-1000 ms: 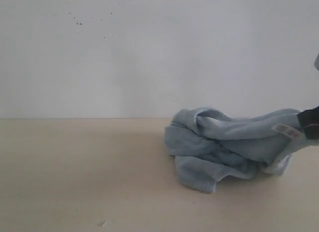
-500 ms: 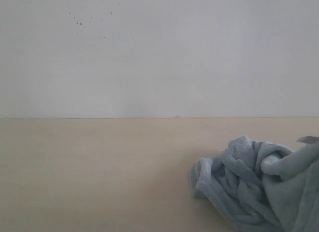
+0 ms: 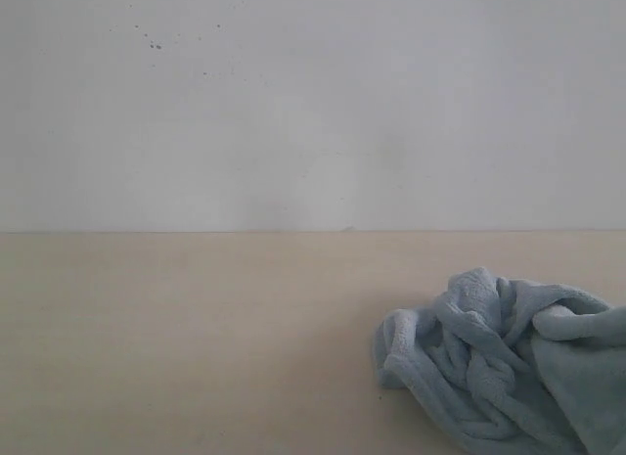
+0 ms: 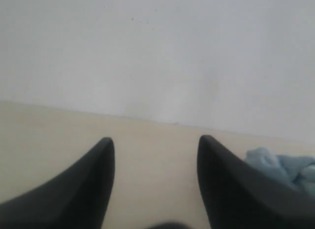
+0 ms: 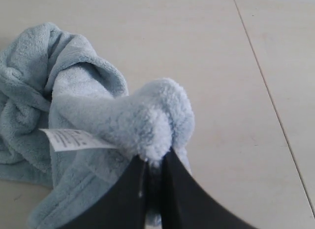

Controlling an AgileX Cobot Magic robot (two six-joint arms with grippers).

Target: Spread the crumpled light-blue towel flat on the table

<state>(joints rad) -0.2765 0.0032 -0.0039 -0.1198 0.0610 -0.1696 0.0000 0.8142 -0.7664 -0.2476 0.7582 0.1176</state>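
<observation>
Towel [image 3: 504,362] shifted rightward since earlier, right gripper [image 5: 153,162] pinching its fold, left gripper [image 4: 156,138] spread empty

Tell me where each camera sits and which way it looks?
Exterior view: off the arms, facing across the table to the white wall; towel lower right; no robot parts show.
Left wrist view: on the left arm, looking along the table toward the wall, through the open left pincer; towel at one edge.
Right wrist view: on the right arm, looking down at the right pincer shut on a towel fold.
Shared: all show towel and table.
</observation>
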